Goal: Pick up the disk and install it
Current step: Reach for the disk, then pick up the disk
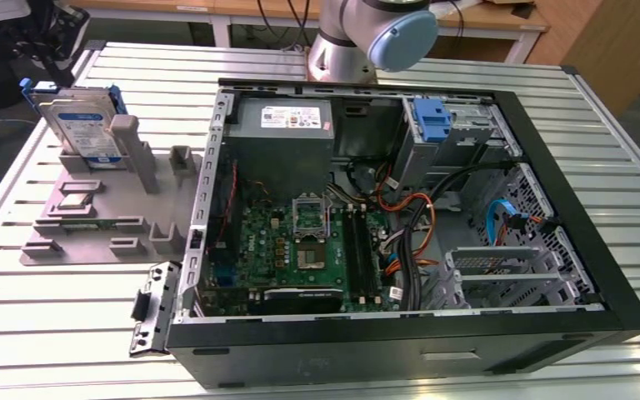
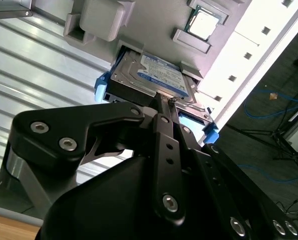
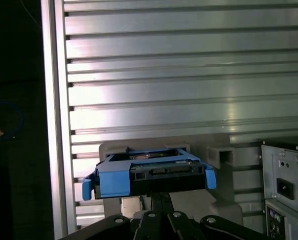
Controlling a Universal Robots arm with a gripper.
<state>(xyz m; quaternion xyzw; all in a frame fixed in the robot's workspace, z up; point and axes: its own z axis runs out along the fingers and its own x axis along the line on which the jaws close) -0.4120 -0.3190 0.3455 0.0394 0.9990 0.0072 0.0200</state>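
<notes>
The disk (image 1: pixel 76 125) is a silver drive with a white-and-blue label and a blue frame. It stands upright in a slot of the grey fixture (image 1: pixel 87 229), at the exterior view's left, outside the computer case. My gripper (image 1: pixel 47 57) hangs just above its upper edge. In the second wrist view the fingers (image 2: pixel 161 112) lie drawn together, their tips (image 2: pixel 167 100) at the edge of the disk (image 2: pixel 159 75), with nothing between them. In the first wrist view the disk's blue-framed end (image 3: pixel 149 172) sits just beyond my gripper (image 3: pixel 161 196).
The open computer case (image 1: pixel 587 250) lies on the slatted metal table (image 1: pixel 53 333), with a grey power-supply box (image 1: pixel 287 117) and a blue latch on a metal cage (image 1: pixel 437 121) at its far side. A chip (image 2: pixel 204 22) rests in the fixture. The table edge is close to the fixture.
</notes>
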